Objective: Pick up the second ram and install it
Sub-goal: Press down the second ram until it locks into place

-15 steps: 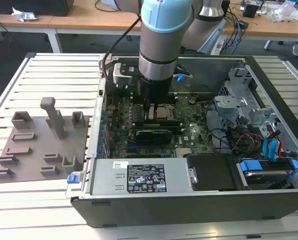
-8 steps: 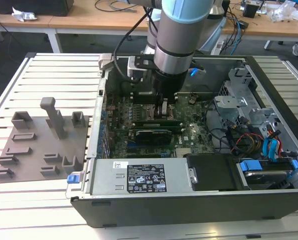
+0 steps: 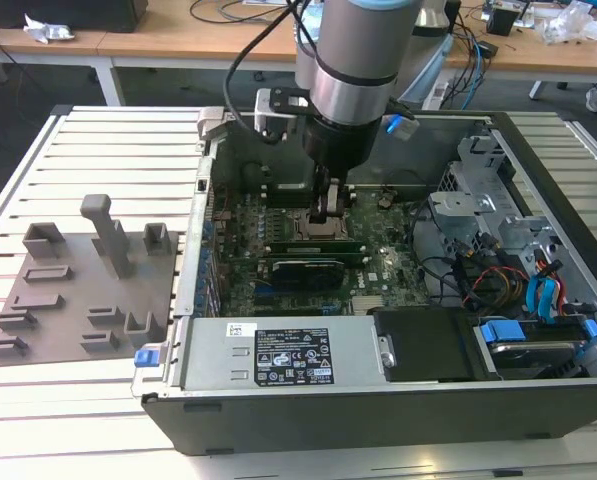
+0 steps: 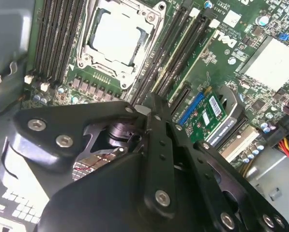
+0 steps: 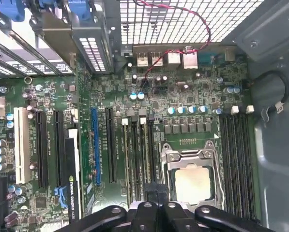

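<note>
While the arm reaches down into the open computer case [image 3: 538, 400], the gripper [image 3: 328, 212] hangs at the memory slots beside the processor socket [image 4: 116, 36] — the seating step, I judge. In both wrist views its linkage hides the fingertips — grip unknowable, the second ram unseen

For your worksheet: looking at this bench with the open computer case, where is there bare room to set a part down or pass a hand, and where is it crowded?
Free: the slatted white table behind the grey holder tray, and the strip in front of the tray toward the case. Crowded: inside the case, where the gripper hangs over the motherboard, and the cabled drive bay on the exterior view's right.
</note>
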Robot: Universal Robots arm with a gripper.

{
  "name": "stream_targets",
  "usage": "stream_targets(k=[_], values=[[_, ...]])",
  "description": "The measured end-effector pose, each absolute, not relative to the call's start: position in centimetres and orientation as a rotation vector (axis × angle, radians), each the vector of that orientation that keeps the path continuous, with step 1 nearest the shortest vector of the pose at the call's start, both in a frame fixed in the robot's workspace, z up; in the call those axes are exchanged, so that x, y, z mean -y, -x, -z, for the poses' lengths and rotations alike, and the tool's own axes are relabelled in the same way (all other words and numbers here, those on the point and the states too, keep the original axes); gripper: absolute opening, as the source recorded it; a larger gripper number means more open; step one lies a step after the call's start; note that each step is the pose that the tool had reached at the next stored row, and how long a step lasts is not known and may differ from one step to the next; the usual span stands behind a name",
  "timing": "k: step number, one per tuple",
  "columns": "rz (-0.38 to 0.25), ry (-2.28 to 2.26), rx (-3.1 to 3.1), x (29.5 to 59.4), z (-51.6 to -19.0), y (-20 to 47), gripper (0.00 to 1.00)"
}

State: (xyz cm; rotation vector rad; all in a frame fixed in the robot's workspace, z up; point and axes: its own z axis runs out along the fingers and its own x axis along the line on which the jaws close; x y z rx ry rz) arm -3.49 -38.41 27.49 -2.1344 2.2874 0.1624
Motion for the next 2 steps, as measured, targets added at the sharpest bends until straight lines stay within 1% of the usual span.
stream_targets(k=[2], values=[[-0.162,2.134,-2.287,38.41,-27.50,3.49,0.11]])
